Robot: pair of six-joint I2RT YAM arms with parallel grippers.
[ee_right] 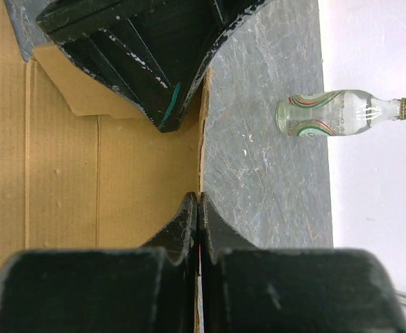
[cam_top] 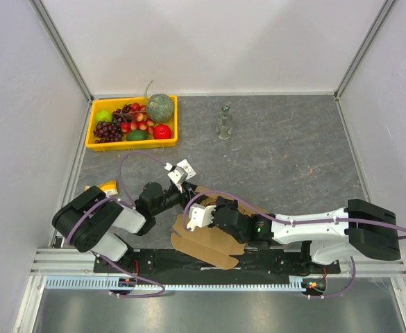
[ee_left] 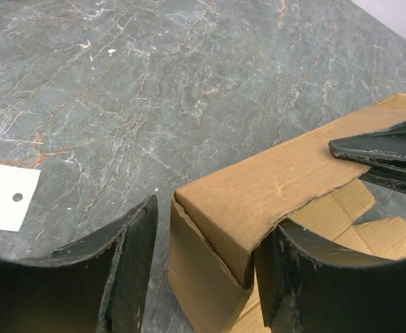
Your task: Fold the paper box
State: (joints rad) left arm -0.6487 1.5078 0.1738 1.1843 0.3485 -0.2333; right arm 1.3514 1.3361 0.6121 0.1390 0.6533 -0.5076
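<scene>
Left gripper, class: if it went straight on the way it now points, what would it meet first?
Probably the paper box: its raised folded corner stands directly ahead of the left gripper, between its open fingers, though depth is unclear.

Both arms are bent low and turned inward, so the grippers are brought near each other. The left gripper [ee_left: 209, 267] is held with fingers apart. The right gripper [ee_right: 199, 208] is closed on the paper box [ee_right: 64, 173] edge.

I have open table [cam_top: 300, 159] at the right of the top view; a bottle [cam_top: 223, 123] blocks upper centre, the fruit tray [cam_top: 131, 145] upper left, the paper box [cam_top: 203, 246] lower centre.
</scene>
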